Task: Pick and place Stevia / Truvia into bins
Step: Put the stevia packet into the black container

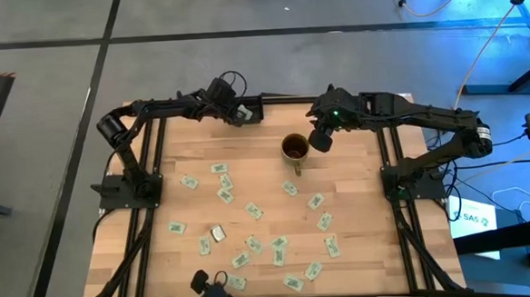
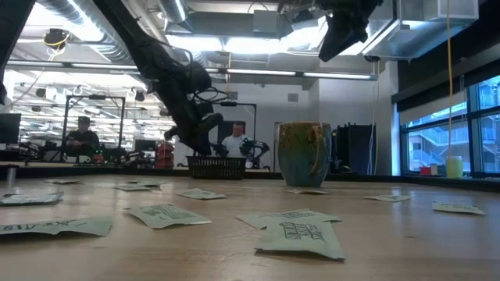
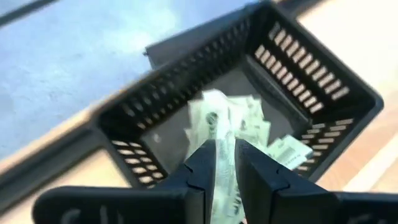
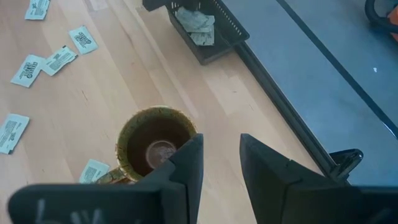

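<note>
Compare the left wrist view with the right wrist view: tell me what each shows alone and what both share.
Left wrist only: the left tool above the black tray, a sachet between its fingers.

Right wrist only: the right tool well clear of the mug, its fingers apart with nothing between them, and loose sachets on the wooden table.

Both: the black tray with sachets already inside it.

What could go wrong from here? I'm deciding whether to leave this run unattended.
The left gripper sits over the black tray with a sachet between its fingers; the sachet might cling or flutter outside instead of dropping in. The right gripper hangs well clear of the mug, but a low move could knock it. Many sachets on the table lie close together, risking double picks.
</note>
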You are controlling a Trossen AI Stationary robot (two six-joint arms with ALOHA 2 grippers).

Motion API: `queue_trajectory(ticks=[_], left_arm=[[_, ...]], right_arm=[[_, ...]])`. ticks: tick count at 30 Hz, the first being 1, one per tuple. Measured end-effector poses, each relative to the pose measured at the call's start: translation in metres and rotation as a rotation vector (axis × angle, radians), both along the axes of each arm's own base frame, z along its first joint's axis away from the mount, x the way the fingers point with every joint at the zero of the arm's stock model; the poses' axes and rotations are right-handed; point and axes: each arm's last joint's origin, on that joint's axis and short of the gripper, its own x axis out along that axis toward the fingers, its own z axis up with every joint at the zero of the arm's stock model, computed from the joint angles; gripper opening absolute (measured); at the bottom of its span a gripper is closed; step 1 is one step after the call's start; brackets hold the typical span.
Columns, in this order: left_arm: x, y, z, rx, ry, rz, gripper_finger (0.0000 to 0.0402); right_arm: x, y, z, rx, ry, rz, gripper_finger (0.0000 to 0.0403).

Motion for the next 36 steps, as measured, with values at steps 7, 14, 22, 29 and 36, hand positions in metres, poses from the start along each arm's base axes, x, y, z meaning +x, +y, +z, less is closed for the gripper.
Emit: queue_trajectory(ticks=[7,14,22,29,36], left_arm=[[-0.007,-0.006,0.034,0.079,-0.07,0.006,0.0055],[-0.003,-0.034,0.073,0.131,-0.188,-0.285,0.0054],[-0.001,-0.095,0.083,0.137,-0.012,-0.743,0.0084],[-0.012,-0.126,0.067,-0.068,0.21,-0.755,0.0101],[-0.02,-0.137,0.037,-0.089,0.337,-0.747,0.0085]], right_arm=[[0.0,0.0,0.0,0.0,0.001,0.001,0.0108],[0.0,0.0,0.0,-0.003,0.004,0.005,0.0108],[0.0,0.0,0.0,-0.016,0.014,0.022,0.0108],[0.0,0.0,0.0,-0.02,0.009,0.026,0.0108],[0.002,-0.001,0.002,-0.037,-0.005,0.04,0.0108]])
